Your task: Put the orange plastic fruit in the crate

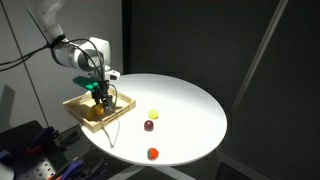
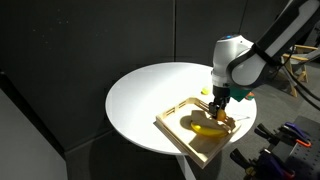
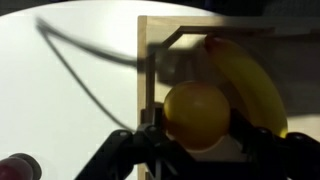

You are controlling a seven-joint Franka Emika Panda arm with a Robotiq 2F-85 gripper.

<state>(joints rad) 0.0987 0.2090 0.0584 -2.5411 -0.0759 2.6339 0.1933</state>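
My gripper point(image 3: 197, 132) is shut on the orange plastic fruit point(image 3: 197, 110), a rounded yellow-orange ball held between both fingers. It hangs just over the crate point(image 3: 142, 70), a shallow light-tan wooden box at the table's edge. The crate shows in both exterior views point(image 1: 84, 110) point(image 2: 178, 135), with the gripper point(image 1: 103, 97) point(image 2: 219, 104) low above its inside. A yellow banana point(image 3: 250, 85) point(image 2: 205, 126) lies in the crate beside the held fruit. The fruit itself can be made out in the exterior views.
On the round white table point(image 1: 190, 105) lie a pale yellow piece point(image 1: 153, 114), a dark red piece point(image 1: 148, 126) and an orange-red ball point(image 1: 153, 153). A dark red piece also shows in the wrist view point(image 3: 20, 165). A cable's shadow crosses the table.
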